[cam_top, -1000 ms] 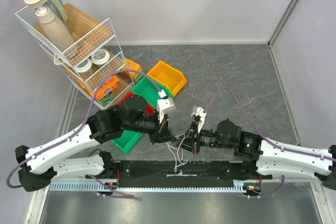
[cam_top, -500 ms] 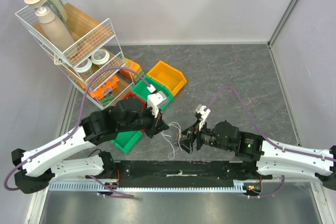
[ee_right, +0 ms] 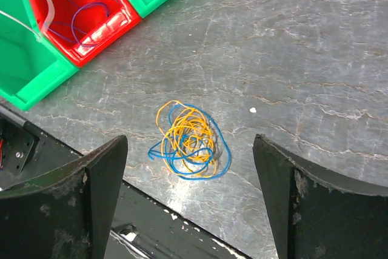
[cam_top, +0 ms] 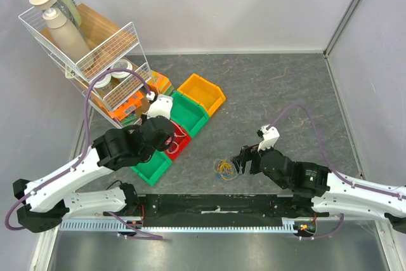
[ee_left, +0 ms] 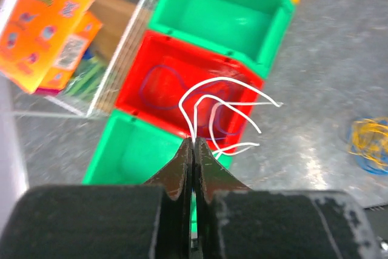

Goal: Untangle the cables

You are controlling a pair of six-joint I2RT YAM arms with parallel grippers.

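The cables are in two portions. The main portion is a loose tangle of hair-thin loops, mostly yellow to orange with blue strands around the outside. It lies flat on the grey table near the front edge. The second portion consists of a few thin white strands that curve away from their held ends in open arcs.

The right gripper is positioned above the tangle with its jaws spread wide. In the wrist view the tangle lies between the two fingers and touches neither.

The left gripper has its jaws pressed together on the near ends of the white strands. The strands extend over the red bin, which sits between two green bins and contains thin purple wire loops. The tangle lies well apart from the left gripper, on the open table to its right.
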